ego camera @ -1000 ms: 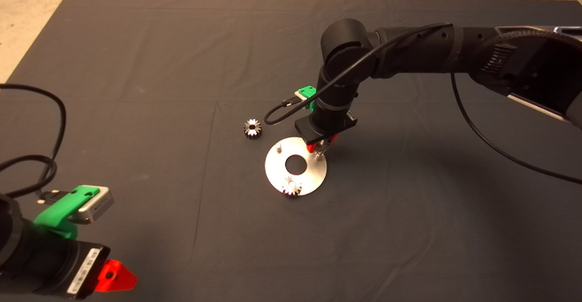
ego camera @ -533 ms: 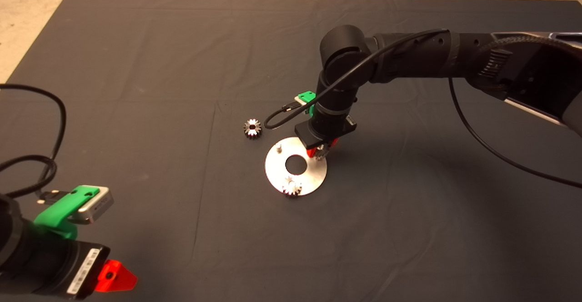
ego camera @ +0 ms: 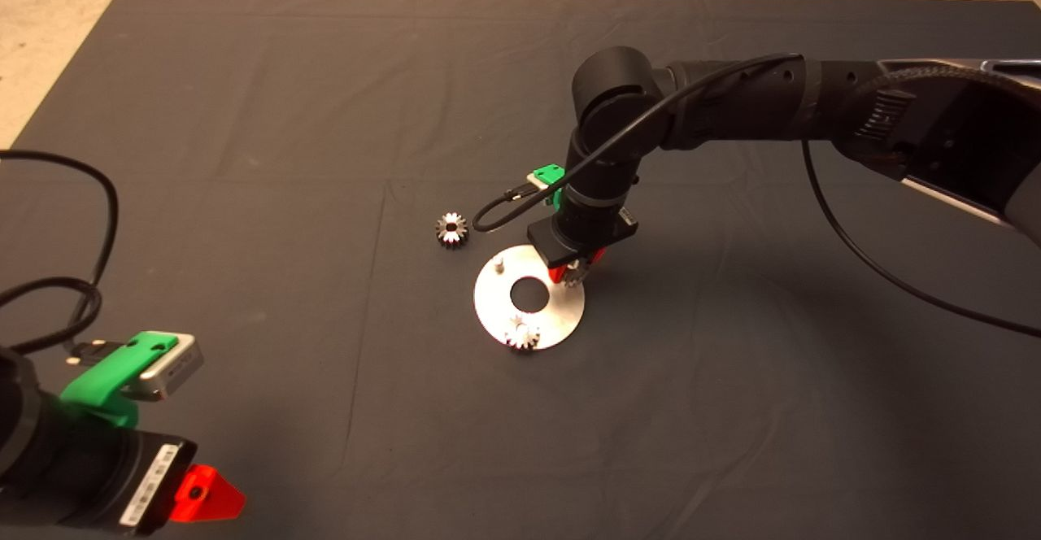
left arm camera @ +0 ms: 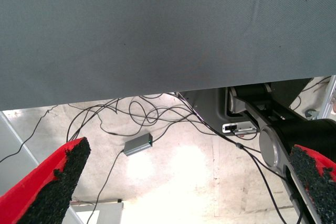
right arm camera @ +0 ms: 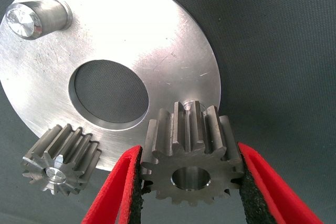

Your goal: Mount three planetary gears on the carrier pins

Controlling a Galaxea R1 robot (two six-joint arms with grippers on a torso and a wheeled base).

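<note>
Gripping a gear (right arm camera: 190,153), right fingers (right arm camera: 251,182) overhang the disc (ego camera: 496,304) edge.

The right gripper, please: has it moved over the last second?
Yes. The right gripper, shut on a gear, dropped slightly towards the disc and its pin.

Disc (right arm camera: 157,40): bright brushed metal, fine scratches, matt sheen.
Bare pin (right arm camera: 31,17): polished metal, shiny flat top.
Held gear (right arm camera: 191,153): silver-grey machined metal, smooth, dull gleam on the teeth.
Seated gear (right arm camera: 63,158): same grey metal, glinting.
Loose gear (ego camera: 451,229): shiny metal.
Mat (ego camera: 244,117): dark woven cloth, matt, lightly creased.
Right gripper (right arm camera: 191,182): glossy red plastic, with rough black grainy pads (right arm camera: 249,192).
Floor (left arm camera: 173,166): pale, rough, concrete-like.
</note>
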